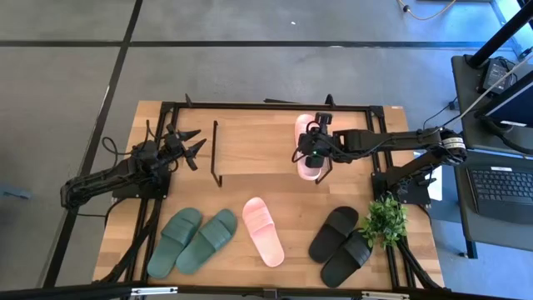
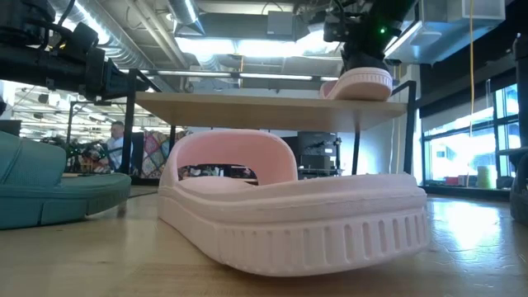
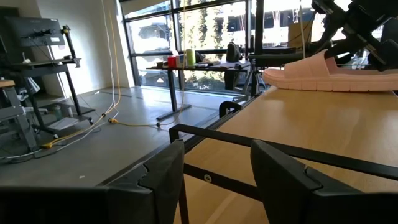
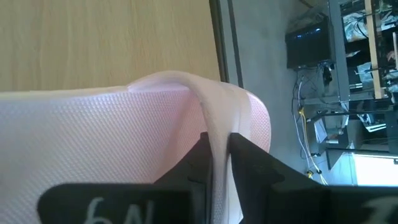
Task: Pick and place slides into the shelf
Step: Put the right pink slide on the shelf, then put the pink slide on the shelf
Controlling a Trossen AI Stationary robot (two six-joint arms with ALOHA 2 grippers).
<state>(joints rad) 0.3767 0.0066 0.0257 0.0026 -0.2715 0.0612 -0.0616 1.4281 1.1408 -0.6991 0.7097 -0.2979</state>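
While my right gripper [image 1: 314, 160] pinches the strap of a pink slide [image 1: 307, 143] on the shelf [image 1: 258, 146] top, my left gripper [image 1: 190, 143] waits, fingers apart.

Pale pink slide [image 1: 308, 143] in upper centre of high view, strap pinched by black right tool [image 4: 216, 163]; footbed shows fine diamond texture in right wrist view. Second pale pink slide [image 1: 263, 231] at lower centre, ribbed sole edge in low view. Dark green pair [image 1: 192, 241] lower left. Black pair [image 1: 341, 244] lower right. Shelf [image 1: 258, 150] top light wood grain, frame black. Left tool [image 1: 185, 143] black. Surface [image 1: 125, 225] light wood.
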